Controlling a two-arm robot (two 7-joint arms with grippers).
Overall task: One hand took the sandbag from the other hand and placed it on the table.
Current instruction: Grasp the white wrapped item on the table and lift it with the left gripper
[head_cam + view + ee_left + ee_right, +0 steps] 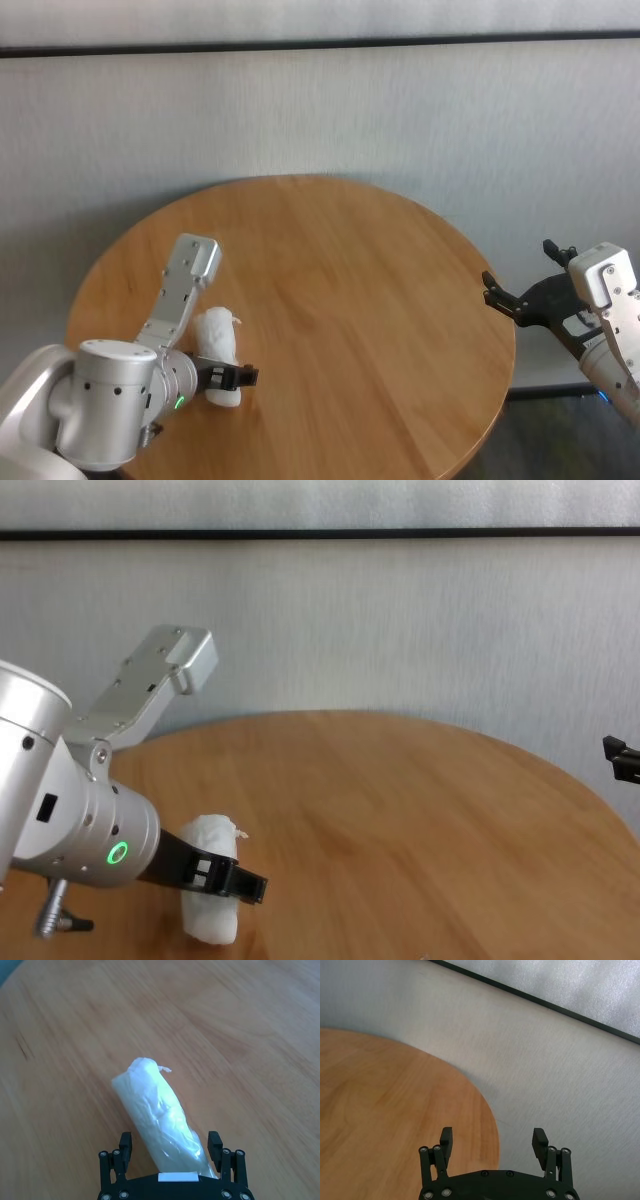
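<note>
Head view: left gripper [240,377] spread around sandbag [218,355] near table [380,300] left edge; right gripper [515,297] open off right edge. Risk: off-centre closing squeezes soft bag out sideways.

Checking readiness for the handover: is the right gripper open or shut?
Open. In its wrist view the right gripper shows two fingers spread wide with nothing between them, off the table edge.
</note>
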